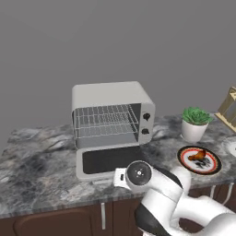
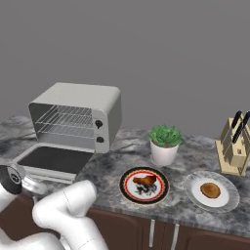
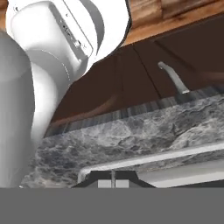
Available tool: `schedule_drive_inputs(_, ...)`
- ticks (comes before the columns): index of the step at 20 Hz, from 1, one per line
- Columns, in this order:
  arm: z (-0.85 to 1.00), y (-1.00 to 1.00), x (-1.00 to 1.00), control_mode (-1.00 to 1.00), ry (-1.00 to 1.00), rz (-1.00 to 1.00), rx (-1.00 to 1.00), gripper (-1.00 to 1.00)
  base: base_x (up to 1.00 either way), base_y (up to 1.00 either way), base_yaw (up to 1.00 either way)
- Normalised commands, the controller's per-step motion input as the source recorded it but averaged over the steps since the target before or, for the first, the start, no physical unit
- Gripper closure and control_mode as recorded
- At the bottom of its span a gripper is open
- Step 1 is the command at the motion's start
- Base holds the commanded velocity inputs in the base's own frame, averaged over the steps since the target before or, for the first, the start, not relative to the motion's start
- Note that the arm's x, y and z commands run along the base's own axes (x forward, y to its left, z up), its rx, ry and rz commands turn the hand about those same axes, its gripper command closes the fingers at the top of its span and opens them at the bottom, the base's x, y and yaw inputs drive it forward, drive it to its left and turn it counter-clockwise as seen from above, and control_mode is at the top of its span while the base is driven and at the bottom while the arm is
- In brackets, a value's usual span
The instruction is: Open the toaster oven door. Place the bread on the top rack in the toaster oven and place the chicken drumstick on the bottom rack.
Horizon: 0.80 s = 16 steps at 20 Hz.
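Two plates sit well right of the pinched-shut, empty gripper (image 3: 113, 183) at the lowered door (image 1: 110, 161), bread (image 2: 210, 190) farthest.

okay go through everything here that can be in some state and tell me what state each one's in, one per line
toaster oven door: open, folded down flat on the counter
toaster oven: open, nothing on either rack
top rack: bare
bottom rack: bare
chicken drumstick: on the patterned plate
bread: on the white plate
gripper: shut, nothing held, at the door's front edge
knives: sheathed in the knife block
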Motion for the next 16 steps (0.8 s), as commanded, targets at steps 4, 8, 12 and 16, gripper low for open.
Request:
schedule_drive_inputs(4, 1.0, 0.21, -0.86, -1.0, -0.12, 0.32, 0.0, 1.0, 0.0, 0.0, 0.0)
schedule_drive_inputs(8, 1.0, 0.27, 0.02, -1.0, -0.18, 0.2, 0.0, 1.0, 0.0, 0.0, 0.0)
schedule_drive_inputs(12, 1.0, 0.3, 0.58, -1.0, -0.04, 0.1, 0.0, 1.0, 0.0, 0.0, 0.0)
schedule_drive_inputs(16, 0.18, 0.24, 1.0, -1.0, 0.07, 0.0, 0.0, 1.0, 0.0, 0.0, 0.0)
